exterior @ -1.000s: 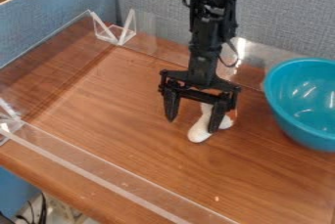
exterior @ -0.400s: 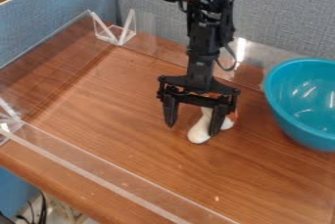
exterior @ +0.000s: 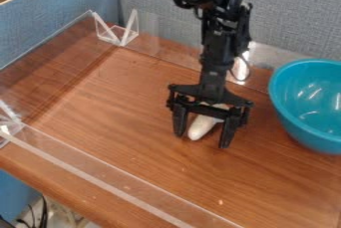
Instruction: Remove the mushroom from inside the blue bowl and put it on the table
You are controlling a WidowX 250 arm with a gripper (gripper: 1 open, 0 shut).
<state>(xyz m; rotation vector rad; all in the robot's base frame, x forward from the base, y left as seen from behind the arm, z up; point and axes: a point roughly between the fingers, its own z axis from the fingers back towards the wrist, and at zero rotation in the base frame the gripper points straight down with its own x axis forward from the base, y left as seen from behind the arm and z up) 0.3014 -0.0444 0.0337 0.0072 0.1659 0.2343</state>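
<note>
Mushroom lay on the table, some way to the left of the blue bowl, so we held our gripper wide open, empty, straddling it.

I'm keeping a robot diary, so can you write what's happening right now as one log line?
gripper: open, pointing down, astride mushroom | mushroom: lying on table, out of bowl | blue bowl: no mushroom visible inside

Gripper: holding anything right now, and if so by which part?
Nothing is held. The gripper is open, its jaws spread wide over the mushroom, which lies on the table outside the blue bowl.
</note>
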